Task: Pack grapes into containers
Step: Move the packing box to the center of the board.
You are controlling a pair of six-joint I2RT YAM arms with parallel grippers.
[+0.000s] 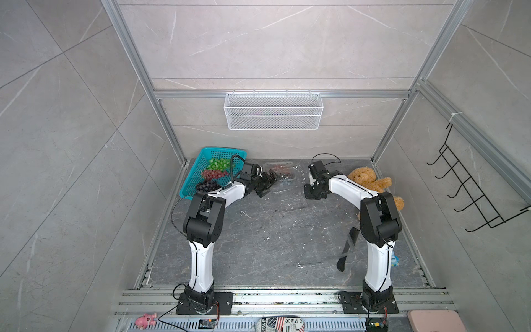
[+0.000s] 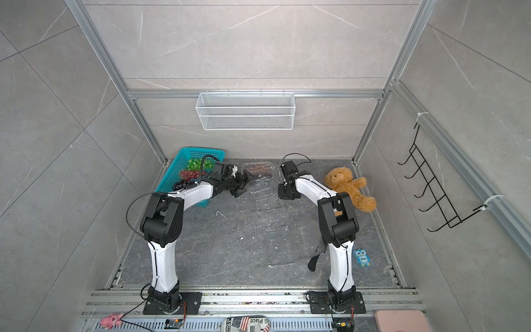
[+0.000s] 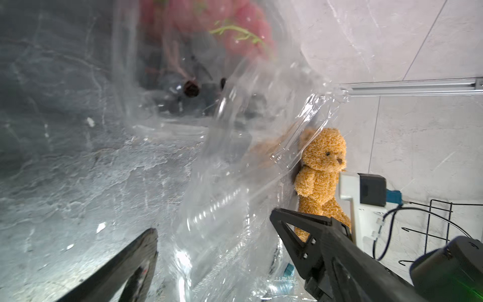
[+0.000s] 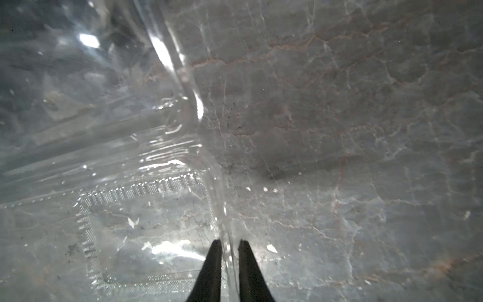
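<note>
Green grapes [image 1: 218, 164], red grapes [image 1: 212, 174] and dark purple grapes [image 1: 206, 186] lie in a teal basket [image 1: 188, 184] at the rear left. A clear container [image 1: 280, 169] at the rear middle holds red grapes [image 3: 235, 23]. In front of it lies its open lid. My left gripper [image 1: 268, 185] is open at the lid's left side, and its plastic [image 3: 230, 188] stands between the wide jaws of the left gripper [image 3: 214, 222]. My right gripper [image 4: 230, 241] points down at the lid's right side, shut on its thin rim [image 4: 224, 209].
A brown teddy bear [image 1: 370, 179] lies at the rear right behind the right arm. A black flat tool [image 1: 347, 247] lies beside the right arm, and a blue owl toy [image 2: 362, 257] to the right of it. A white wire basket [image 1: 273, 110] and a black hook rack [image 1: 474, 184] hang on the walls.
</note>
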